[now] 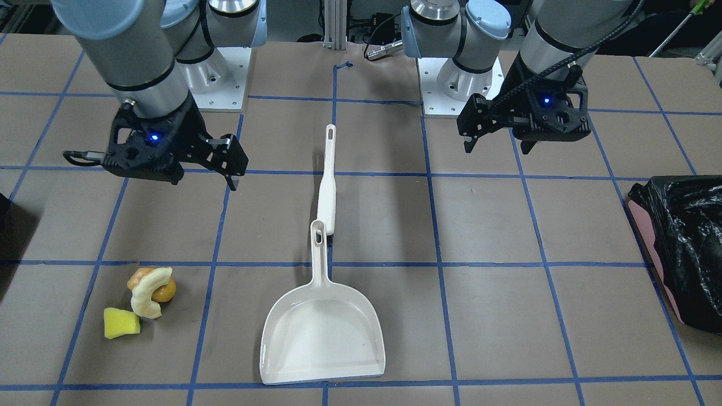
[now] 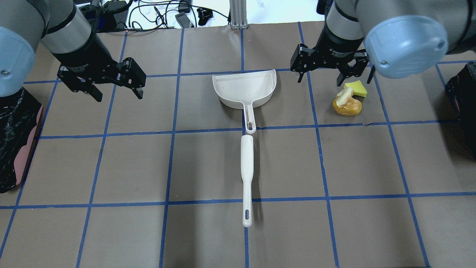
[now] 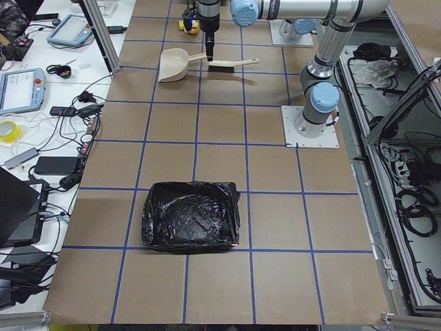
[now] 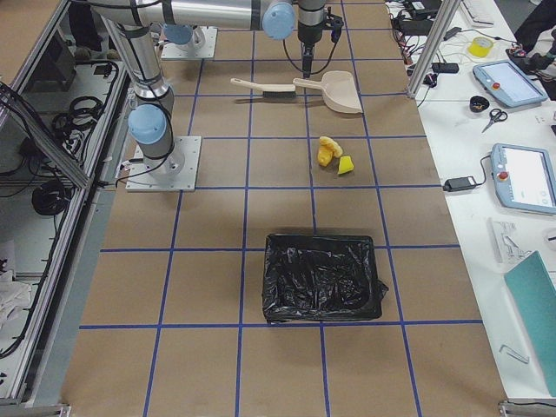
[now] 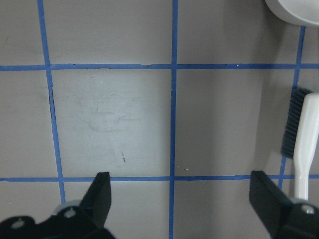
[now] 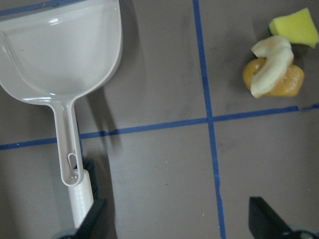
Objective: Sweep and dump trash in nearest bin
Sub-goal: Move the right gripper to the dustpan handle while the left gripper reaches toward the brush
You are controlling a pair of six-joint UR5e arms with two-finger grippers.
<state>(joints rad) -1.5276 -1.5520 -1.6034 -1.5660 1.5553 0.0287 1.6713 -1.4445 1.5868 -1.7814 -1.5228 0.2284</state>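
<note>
The trash lies in one small heap: a yellow spongy block, a pale melon-like slice draped over an orange-brown ball. It also shows in the front view and the right wrist view. A white dustpan lies mid-table, its handle tip touching the end of a white brush lying in line with it. My right gripper hovers open and empty between the dustpan and the trash. My left gripper hovers open and empty over bare table, left of the dustpan.
A bin lined with a black bag stands at the table's end on my left. A second black-bagged bin stands at the end on my right, close to the trash. Blue tape lines grid the brown table.
</note>
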